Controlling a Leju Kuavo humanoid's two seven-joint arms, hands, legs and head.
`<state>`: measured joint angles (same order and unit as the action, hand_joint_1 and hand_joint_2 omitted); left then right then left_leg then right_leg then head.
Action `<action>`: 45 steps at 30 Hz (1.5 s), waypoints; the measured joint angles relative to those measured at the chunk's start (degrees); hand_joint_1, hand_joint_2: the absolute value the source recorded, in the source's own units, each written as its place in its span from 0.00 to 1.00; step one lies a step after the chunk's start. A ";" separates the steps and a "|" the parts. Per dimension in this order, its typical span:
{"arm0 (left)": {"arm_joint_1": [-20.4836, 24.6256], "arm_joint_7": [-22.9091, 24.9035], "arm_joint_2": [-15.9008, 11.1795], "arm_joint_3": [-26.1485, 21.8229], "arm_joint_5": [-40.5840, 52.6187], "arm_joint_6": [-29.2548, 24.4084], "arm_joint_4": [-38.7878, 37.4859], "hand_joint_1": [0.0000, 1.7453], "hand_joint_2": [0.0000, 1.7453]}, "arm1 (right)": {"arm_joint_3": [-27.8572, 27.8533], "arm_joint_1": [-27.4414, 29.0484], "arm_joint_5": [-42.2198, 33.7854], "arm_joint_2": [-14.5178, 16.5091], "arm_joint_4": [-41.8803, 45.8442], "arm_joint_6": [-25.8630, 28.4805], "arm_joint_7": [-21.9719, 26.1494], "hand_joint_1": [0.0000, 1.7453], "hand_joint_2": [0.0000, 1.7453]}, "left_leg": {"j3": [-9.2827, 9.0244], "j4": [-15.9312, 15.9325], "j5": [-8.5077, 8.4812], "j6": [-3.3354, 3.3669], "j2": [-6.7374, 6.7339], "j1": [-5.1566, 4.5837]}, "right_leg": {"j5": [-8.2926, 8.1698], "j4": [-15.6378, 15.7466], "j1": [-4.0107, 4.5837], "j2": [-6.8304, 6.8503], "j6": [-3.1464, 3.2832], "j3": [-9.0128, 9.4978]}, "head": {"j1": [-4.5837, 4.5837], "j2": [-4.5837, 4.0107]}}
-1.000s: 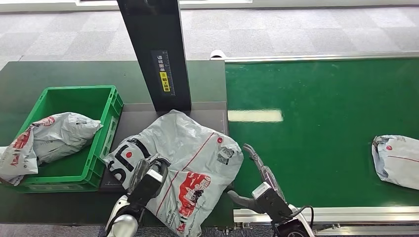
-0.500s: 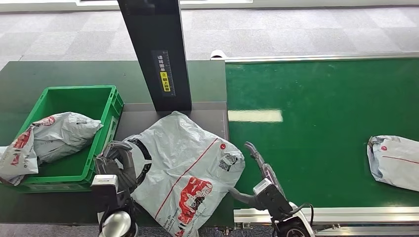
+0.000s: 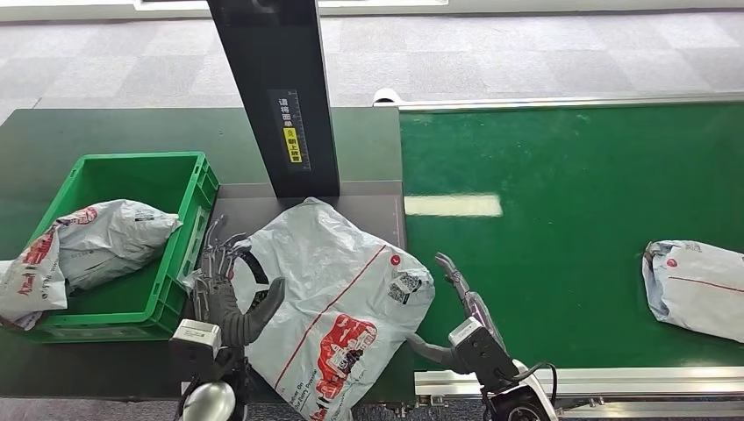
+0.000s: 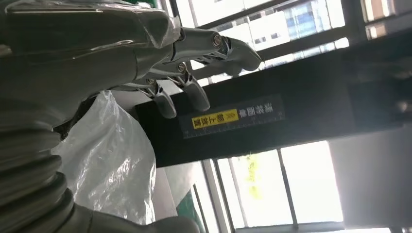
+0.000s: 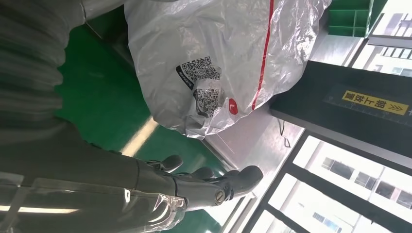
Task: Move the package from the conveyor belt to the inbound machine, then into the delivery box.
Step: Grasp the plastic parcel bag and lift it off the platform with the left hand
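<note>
Grey crumpled package (image 3: 338, 294) lying flat on inbound machine (image 3: 263, 215), beside delivery box (image 3: 198, 189)

Setting: parcel-sorting station, logistics or warehouse type. Evidence: wide green conveyor belt (image 3: 561, 219) with metal edge rail, carrying a grey courier bag (image 3: 697, 288); dark scanner column (image 3: 276, 92) with yellow label standing over a grey metal platform (image 3: 254, 210); green plastic crate (image 3: 189, 189) holding another bag. Floor is grey carpet tile (image 3: 526, 53); large windows (image 4: 291, 179) in the left wrist view.
</note>
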<state>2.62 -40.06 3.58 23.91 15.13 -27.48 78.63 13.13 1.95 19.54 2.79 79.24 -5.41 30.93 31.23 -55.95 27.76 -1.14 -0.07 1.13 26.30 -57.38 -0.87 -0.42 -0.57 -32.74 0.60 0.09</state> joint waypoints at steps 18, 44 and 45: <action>3.26 20.99 0.83 2.60 46.65 17.58 -15.92 0.79 1.00 | -0.11 0.78 1.43 -0.54 0.06 0.00 -0.21 0.00 1.00 | 0.00 0.00 0.00 0.00 -0.01 0.00 | 0.00 0.00 0.00 -0.01 0.00 -0.02 | -0.01 0.00; 0.55 4.56 7.60 -10.11 43.28 -12.33 -7.47 1.00 1.00 | -0.64 -1.48 1.27 0.01 -0.26 0.01 -1.12 0.00 1.00 | 0.06 -0.02 0.00 0.01 -0.01 -0.01 | -0.01 0.00 -0.01 -0.01 0.00 -0.04 | -0.01 0.00; 0.20 2.35 8.71 -12.08 42.78 -12.42 -5.49 1.00 1.00 | -0.63 -1.70 1.19 0.02 -0.48 0.04 -1.13 0.00 1.00 | 0.07 -0.02 0.00 0.01 0.00 -0.01 | -0.01 0.00 -0.01 -0.01 0.00 -0.04 | -0.01 0.00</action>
<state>2.82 -37.70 12.29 11.83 57.91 -39.90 73.15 12.50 0.24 20.73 2.80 78.77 -5.37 29.80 31.30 -55.97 27.76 -1.13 -0.07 1.12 26.29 -57.38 -0.88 -0.44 -0.57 -32.79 0.59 0.09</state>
